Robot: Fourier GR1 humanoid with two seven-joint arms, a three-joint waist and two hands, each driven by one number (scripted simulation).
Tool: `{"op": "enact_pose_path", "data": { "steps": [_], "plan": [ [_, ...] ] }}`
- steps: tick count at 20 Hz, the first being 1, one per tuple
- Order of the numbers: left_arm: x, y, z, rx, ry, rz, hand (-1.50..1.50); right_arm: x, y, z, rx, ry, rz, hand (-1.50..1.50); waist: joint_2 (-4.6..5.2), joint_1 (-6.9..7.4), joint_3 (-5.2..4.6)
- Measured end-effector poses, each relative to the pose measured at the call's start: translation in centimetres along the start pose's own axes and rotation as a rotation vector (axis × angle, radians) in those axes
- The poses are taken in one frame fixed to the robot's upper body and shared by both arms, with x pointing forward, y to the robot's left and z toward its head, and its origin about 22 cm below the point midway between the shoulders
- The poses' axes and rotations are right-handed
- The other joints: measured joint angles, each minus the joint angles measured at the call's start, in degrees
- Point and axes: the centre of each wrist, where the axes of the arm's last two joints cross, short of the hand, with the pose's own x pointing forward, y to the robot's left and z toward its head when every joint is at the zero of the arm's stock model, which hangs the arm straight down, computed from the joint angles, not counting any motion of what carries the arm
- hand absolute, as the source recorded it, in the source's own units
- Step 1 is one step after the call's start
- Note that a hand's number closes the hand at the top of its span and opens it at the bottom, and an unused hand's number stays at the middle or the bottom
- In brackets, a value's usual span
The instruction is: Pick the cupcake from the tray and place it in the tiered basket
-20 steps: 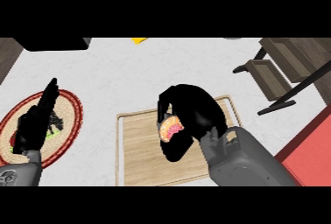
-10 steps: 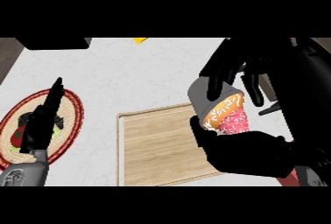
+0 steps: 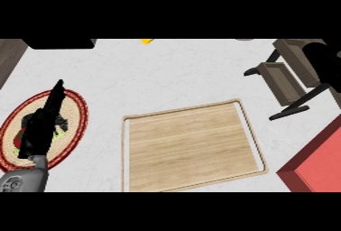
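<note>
On the white desk (image 3: 173, 81) one wooden tray (image 3: 193, 146) lay near the front edge, and its surface showed nothing on it; the cupcake was not to be seen anywhere in the view, so where it was could not be told from here. One tiered basket (image 3: 290, 81), brown shelves on a dark frame, stood at the desk's far right corner, well apart from the tray and up and to the right of it. The right hand showed only in part, at the far right edge over the basket, so whether it held anything cannot be said. The left hand (image 3: 43, 124) was in sight, at the desk's left edge, its fingers straight and together and pointing away from the robot, holding nothing, resting above one round red-rimmed plate (image 3: 73, 131) with dark and green food on it. The basket lay far across the desk from that hand, so the placing looked like work for the right side, and the coming move turned on reaching the basket's shelves at the far right. One red slab (image 3: 316, 162) filled the near right corner, and one small yellow object (image 3: 147, 41) sat at the far edge.
</note>
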Motion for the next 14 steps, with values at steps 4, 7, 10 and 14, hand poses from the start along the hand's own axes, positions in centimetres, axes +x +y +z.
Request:
{"op": "enact_pose_path", "data": {
  "steps": [4, 7, 10, 14],
  "plan": [
    [0.4, 0.2, -0.5, -0.004, -0.009, 0.001, 0.00, -0.3, -2.2, -2.3, 0.029, 0.020, -0.023, 1.50, 0.21, 0.46, -0.02],
    [0.4, 0.2, -0.5, -0.013, -0.013, 0.002, 0.00, -1.3, -2.7, -3.5, 0.050, 0.041, 0.030, 1.50, 0.38, 0.77, 0.00],
    [0.2, 0.2, -0.3, -0.016, -0.016, -0.001, 0.00, -1.8, -3.2, -4.6, 0.044, 0.058, 0.104, 1.50, 0.51, 1.06, 0.01],
    [0.4, 0.2, -0.7, -0.017, -0.022, 0.001, 0.00, -3.4, -3.6, -6.0, 0.023, 0.092, 0.253, 1.50, 0.78, 1.32, 0.01]
  ]
}}
